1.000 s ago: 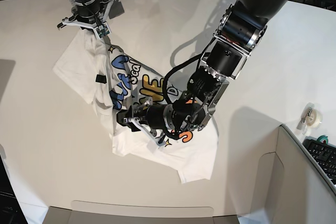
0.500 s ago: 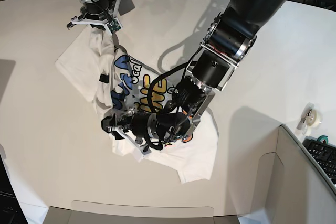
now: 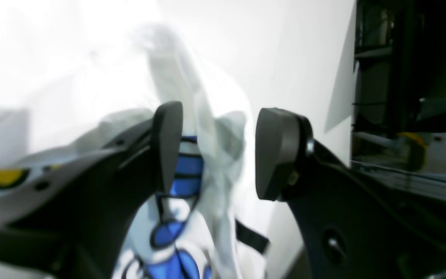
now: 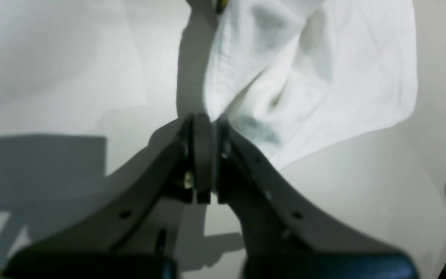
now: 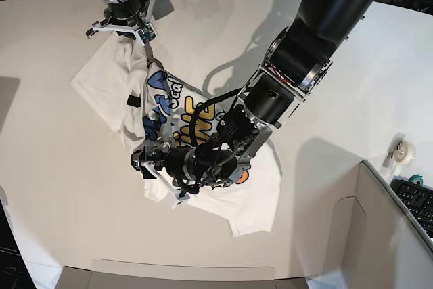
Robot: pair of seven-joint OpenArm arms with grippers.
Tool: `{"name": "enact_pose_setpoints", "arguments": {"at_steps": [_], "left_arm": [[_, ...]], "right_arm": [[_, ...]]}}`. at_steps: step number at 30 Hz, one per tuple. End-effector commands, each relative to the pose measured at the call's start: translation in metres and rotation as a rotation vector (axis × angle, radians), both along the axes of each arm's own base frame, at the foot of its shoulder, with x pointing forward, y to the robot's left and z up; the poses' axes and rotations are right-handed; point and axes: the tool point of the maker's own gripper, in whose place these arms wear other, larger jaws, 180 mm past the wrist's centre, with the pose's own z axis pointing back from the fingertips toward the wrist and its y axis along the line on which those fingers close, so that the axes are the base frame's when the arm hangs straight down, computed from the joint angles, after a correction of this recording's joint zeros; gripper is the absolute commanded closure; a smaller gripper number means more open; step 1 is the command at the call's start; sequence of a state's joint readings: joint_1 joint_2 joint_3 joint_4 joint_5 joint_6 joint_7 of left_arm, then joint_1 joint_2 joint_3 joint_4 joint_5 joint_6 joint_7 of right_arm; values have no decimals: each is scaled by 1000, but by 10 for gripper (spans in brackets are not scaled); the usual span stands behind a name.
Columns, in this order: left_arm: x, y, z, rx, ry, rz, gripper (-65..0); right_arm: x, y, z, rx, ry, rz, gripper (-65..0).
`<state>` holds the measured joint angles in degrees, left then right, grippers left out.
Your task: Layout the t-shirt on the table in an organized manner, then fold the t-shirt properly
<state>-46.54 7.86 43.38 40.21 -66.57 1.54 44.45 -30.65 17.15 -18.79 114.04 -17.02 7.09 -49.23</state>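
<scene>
**Inspector:** Shirt's condition?

**Me:** The t-shirt point(image 5: 203, 133) lies crumpled, print up, mid-table point(image 5: 54, 187). I judge it light, limp and prone to bunching; hems and shoulder seams should give the surest hold.

**Inspector:** Your fingers?

**Me:** My right gripper point(image 4: 203, 128) is pinched closed on a white edge at the far corner. My left gripper point(image 3: 211, 151) stands parted around a raised fold, holding nothing yet.
</scene>
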Motion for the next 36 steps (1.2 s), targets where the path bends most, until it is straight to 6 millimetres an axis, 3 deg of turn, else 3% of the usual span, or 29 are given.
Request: {"name": "enact_pose_setpoints", "arguments": {"at_steps": [1, 6, 22, 31, 36], "left_arm": [[11, -6, 18, -15, -48, 1, -296], [15, 1, -5, 38, -50, 45, -296], [18, 0, -3, 15, -58, 69, -296], [20, -8, 9, -86, -19, 109, -296], [13, -8, -1, -86, 1, 113, -296]], "right_arm": [[-20, 4, -13, 14, 93, 12, 0], [-25, 4, -15, 15, 104, 12, 0], [-25, 1, -15, 7, 106, 17, 0], [-23, 0, -15, 3, 101, 18, 0], [-23, 0, -15, 3, 101, 18, 0]]}}
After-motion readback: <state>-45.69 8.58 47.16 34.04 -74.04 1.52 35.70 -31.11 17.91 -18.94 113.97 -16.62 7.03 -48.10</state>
